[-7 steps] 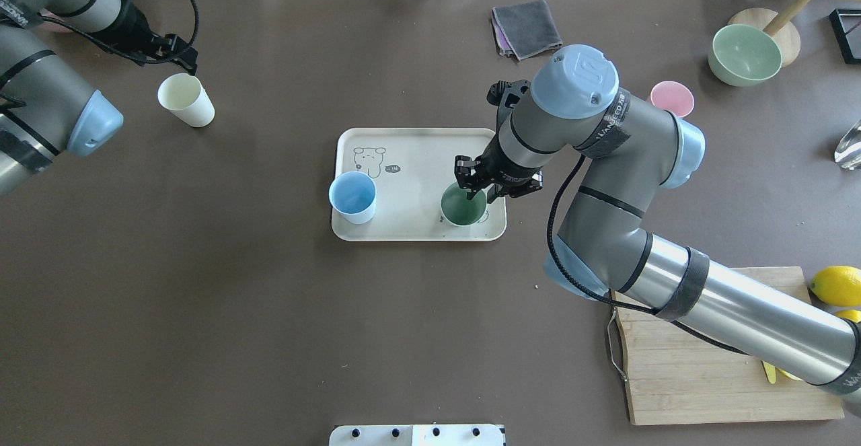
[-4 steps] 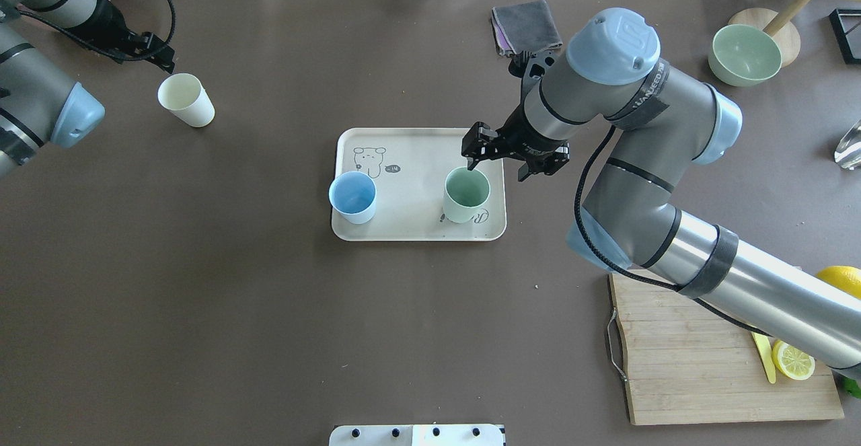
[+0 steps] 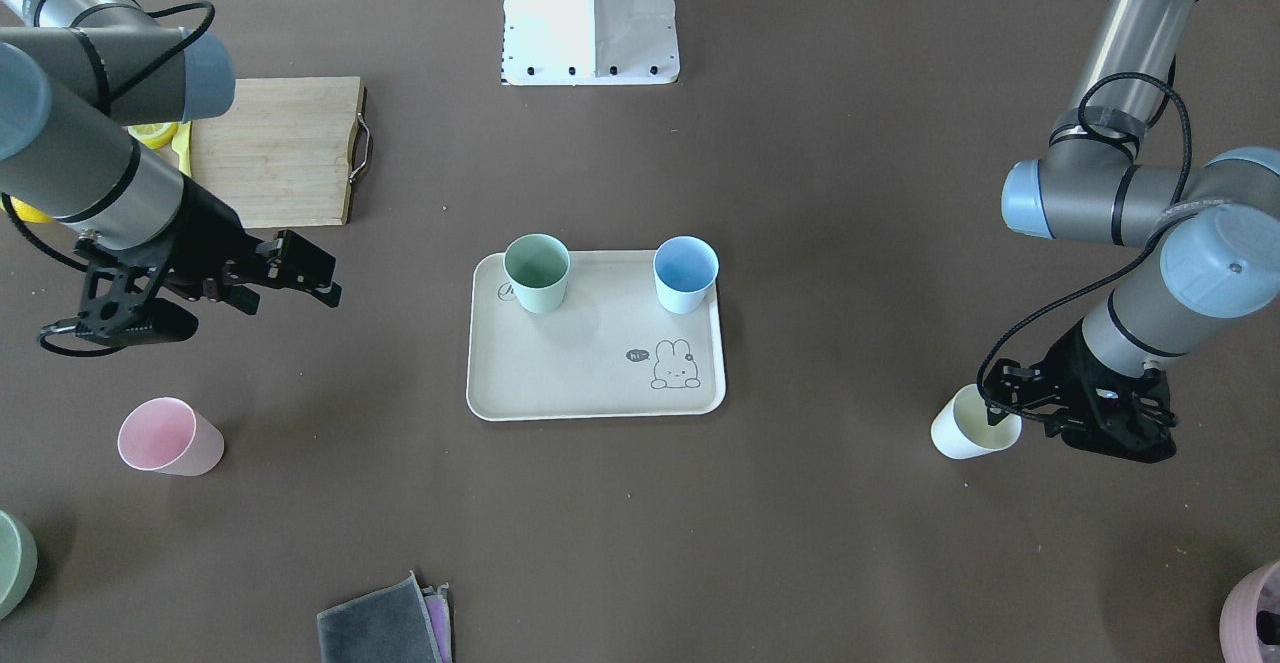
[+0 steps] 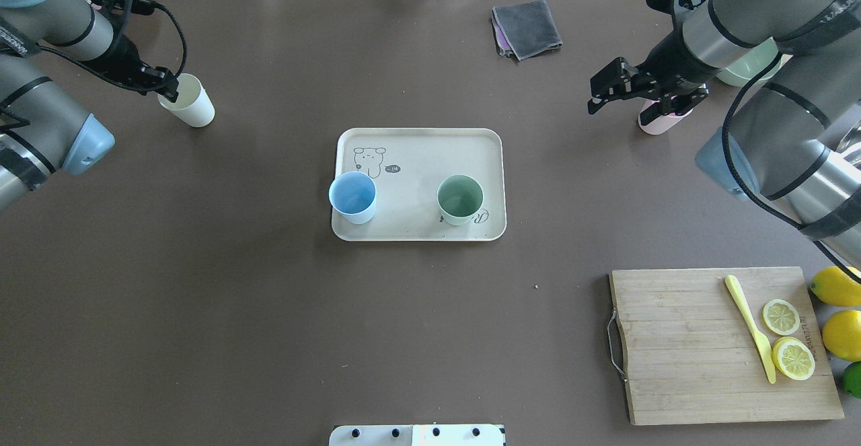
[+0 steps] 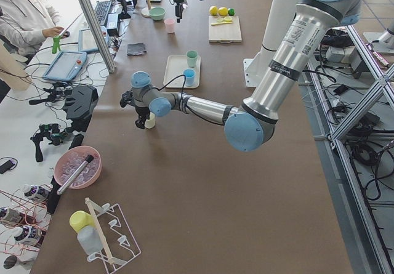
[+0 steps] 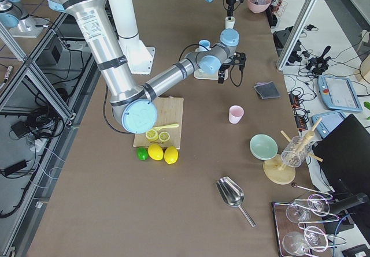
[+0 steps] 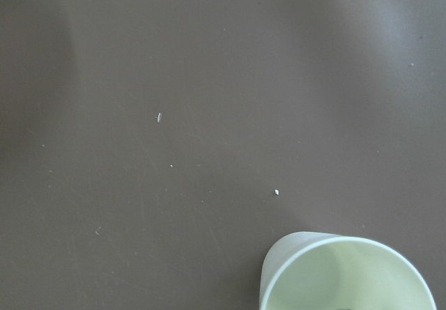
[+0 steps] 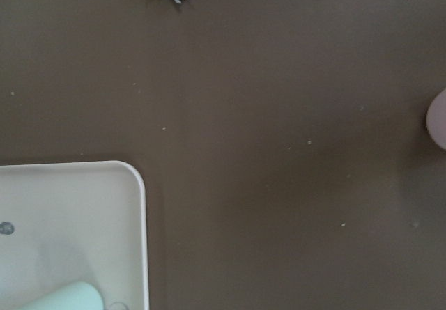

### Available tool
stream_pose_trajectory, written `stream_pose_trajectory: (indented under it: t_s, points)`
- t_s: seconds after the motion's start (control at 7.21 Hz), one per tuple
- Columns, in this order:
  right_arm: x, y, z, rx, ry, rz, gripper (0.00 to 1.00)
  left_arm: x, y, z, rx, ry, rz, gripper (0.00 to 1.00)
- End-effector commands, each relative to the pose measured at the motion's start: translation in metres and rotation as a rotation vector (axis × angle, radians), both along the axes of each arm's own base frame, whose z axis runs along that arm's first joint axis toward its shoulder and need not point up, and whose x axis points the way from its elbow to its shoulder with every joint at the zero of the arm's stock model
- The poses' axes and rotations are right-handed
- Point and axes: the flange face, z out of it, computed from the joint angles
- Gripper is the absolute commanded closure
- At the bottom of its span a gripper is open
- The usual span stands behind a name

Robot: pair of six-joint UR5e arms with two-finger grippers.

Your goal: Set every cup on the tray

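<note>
The beige tray (image 4: pixel 417 157) lies mid-table with a blue cup (image 4: pixel 352 196) and a green cup (image 4: pixel 460 199) upright on it. A cream cup (image 4: pixel 188 99) stands on the table at the far left. My left gripper (image 4: pixel 168 85) is at its rim, jaws apart as far as I can see, and it also shows in the front view (image 3: pixel 1003 400). A pink cup (image 4: pixel 656 122) stands on the table at the far right, partly hidden by my right gripper (image 4: pixel 609 89), which is open, empty and raised. The pink cup shows whole in the front view (image 3: pixel 168 436).
A wooden cutting board (image 4: pixel 679 345) with lemon slices and a yellow knife lies near right, whole lemons (image 4: pixel 837 284) beside it. A grey cloth (image 4: pixel 527 27) lies at the far edge. A green bowl (image 3: pixel 12 563) stands beyond the pink cup.
My right gripper let go of the green cup on the tray, rose and swung right towards the pink cup. My left gripper moved down to the cream cup's rim.
</note>
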Motion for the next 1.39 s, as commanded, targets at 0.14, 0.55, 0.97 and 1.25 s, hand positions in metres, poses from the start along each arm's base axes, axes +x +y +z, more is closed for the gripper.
stream_pose_trajectory:
  t_s: [0.14, 0.55, 0.97, 1.25]
  points:
    - [0.056, -0.057, 0.103, 0.085, 0.137, -0.045, 0.01, 0.047, 0.01, -0.075, -0.076, 0.095, -0.077, 1.0]
    - [0.05, -0.075, 0.151, 0.065, 0.239, -0.041, 0.05, 0.071, 0.019, -0.201, -0.137, 0.13, -0.123, 1.0]
    - [0.023, -0.078, 0.171, 0.045, 0.245, -0.06, 0.4, 0.177, 0.077, -0.254, -0.163, 0.133, -0.12, 1.0]
    - [0.019, -0.076, 0.161, 0.048, 0.221, -0.063, 1.0, 0.217, 0.11, -0.253, -0.15, 0.114, -0.118, 1.0]
